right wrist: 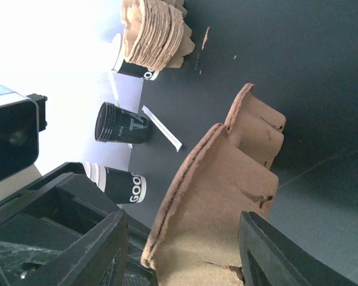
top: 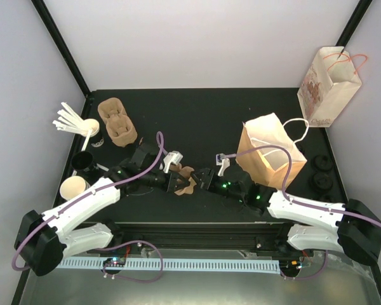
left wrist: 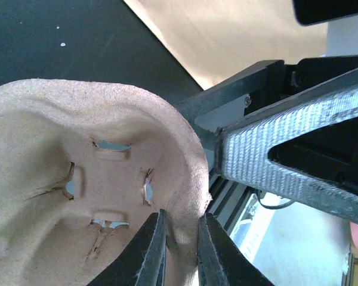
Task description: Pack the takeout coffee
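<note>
The brown moulded-pulp cup carrier [top: 186, 182] is pinched by its rim between the closed fingers of the left gripper [left wrist: 180, 217] and is straddled by the wide-spread right gripper [right wrist: 184, 220]. The small tapered cream-lined paper cup [top: 73, 189] is stood upright, well apart to the left of both; the left arm is judged nearer

Left hand [top: 180, 183] and right hand [top: 199, 181] flank pulp carrier [top: 188, 173].
</note>
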Controlling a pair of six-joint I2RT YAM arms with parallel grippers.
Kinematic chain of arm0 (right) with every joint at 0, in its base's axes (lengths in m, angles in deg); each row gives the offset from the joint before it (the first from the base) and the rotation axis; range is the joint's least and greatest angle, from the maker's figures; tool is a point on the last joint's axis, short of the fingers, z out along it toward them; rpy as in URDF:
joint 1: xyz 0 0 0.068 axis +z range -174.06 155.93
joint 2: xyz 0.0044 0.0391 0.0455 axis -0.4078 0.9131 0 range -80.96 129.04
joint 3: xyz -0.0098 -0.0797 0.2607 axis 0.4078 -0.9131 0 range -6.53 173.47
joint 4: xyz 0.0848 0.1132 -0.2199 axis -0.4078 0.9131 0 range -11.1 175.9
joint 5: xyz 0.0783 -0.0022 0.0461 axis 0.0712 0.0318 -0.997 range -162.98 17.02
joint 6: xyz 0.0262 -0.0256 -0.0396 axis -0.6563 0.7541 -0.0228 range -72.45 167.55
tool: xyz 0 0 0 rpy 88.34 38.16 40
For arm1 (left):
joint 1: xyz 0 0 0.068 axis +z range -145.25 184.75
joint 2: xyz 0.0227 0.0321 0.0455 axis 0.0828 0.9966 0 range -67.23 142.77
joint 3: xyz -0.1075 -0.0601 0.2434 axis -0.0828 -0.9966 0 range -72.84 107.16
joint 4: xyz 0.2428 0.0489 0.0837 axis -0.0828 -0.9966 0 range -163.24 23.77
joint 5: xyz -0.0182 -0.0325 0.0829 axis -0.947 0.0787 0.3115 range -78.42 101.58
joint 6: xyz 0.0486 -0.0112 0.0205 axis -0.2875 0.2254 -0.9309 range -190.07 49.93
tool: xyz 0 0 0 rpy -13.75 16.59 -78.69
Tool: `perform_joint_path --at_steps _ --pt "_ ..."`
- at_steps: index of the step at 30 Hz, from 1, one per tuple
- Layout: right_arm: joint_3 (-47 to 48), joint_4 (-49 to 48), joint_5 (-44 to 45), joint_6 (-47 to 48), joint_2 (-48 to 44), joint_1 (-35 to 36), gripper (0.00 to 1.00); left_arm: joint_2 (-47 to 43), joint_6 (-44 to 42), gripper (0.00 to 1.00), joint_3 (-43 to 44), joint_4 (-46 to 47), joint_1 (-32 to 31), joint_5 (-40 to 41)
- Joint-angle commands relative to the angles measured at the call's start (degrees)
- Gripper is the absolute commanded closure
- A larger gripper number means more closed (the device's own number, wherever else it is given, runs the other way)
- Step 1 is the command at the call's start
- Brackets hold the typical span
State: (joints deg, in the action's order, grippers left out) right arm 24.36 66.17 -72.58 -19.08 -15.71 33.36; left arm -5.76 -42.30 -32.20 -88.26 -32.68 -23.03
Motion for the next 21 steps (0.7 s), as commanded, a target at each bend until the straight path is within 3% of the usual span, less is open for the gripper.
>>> perform_joint_path --at_steps 1,8,21 --pt "-1.63 -2.05 -0.63 -1.85 0.12 -0.47 0.48 -0.80 1.67 0.89 -1.01 2.61 0.92 -3.99" --pt "-2.52 -2.30 -1.36 -2.25 0.56 -0.56 0.53 -0.83 3.26 0.89 -2.83 5.93 1.95 -6.61" --pt "-6.37 -10.91 -5.06 -2.70 0.99 -0.65 0.49 -0.39 6.71 0.89 -6.84 13.31 4.17 -12.47"
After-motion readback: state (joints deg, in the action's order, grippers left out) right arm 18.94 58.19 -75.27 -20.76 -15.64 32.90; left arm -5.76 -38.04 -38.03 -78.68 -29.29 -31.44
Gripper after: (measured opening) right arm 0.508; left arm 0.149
